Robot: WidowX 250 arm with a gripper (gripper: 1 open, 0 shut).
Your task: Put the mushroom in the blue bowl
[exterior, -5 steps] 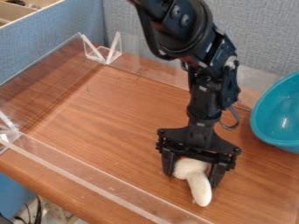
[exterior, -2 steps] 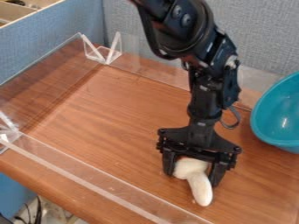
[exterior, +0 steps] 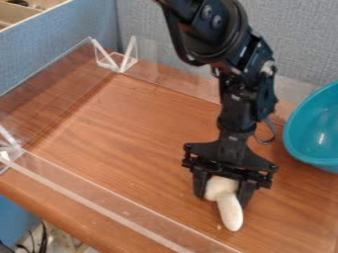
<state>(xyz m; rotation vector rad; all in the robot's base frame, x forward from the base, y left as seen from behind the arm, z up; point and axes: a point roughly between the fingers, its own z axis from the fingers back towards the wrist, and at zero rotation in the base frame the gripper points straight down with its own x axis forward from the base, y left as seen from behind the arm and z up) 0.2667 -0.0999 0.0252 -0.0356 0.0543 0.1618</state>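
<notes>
Cream mushroom [exterior: 227, 205] flat, stem toward camera

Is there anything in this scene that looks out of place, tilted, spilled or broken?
Nothing stands out. The mushroom lies on its side on the wooden table under the gripper, and the blue bowl sits at the right edge, only partly in view.

Even, soft indoor light, faint glare on the clear barrier [exterior: 93, 193], low-resolution softness throughout
</notes>
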